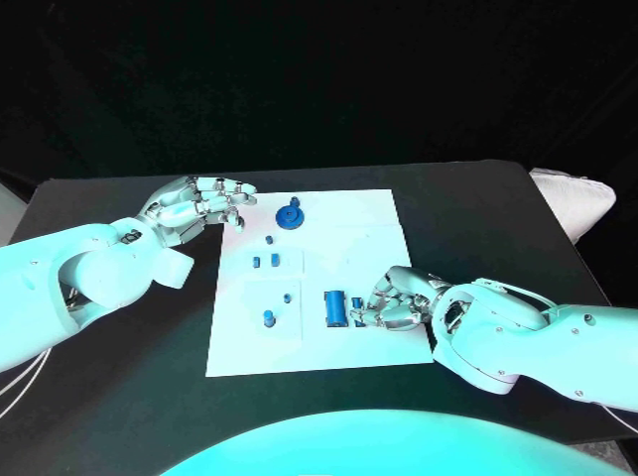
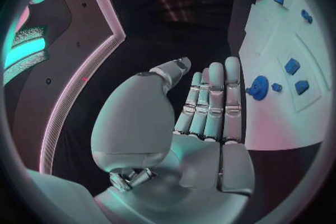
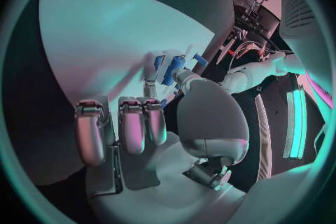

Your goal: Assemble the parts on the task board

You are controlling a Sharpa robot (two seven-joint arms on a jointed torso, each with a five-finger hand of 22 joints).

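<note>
The white task board (image 1: pixel 361 223) lies mid-table with several blue parts on it. A round blue part (image 1: pixel 292 214) sits near its far edge, small blue pieces (image 1: pixel 266 262) stand left of centre, and a blue cylinder (image 1: pixel 334 307) lies nearer the front. My left hand (image 1: pixel 197 206) hovers at the board's far left corner, fingers apart, holding nothing; the left wrist view shows that hand (image 2: pixel 203 117) with straight fingers beside the round part (image 2: pixel 257 88). My right hand (image 1: pixel 399 301) curls its fingers on a small blue part (image 1: pixel 359 306) just right of the cylinder; its thumb and a finger pinch the small part (image 3: pixel 176 63).
The black table (image 1: pixel 118 198) surrounds the board. A pale padded object (image 1: pixel 576 198) sits at the table's right edge. Bare board surface (image 1: pixel 361 248) lies between the round part and my right hand.
</note>
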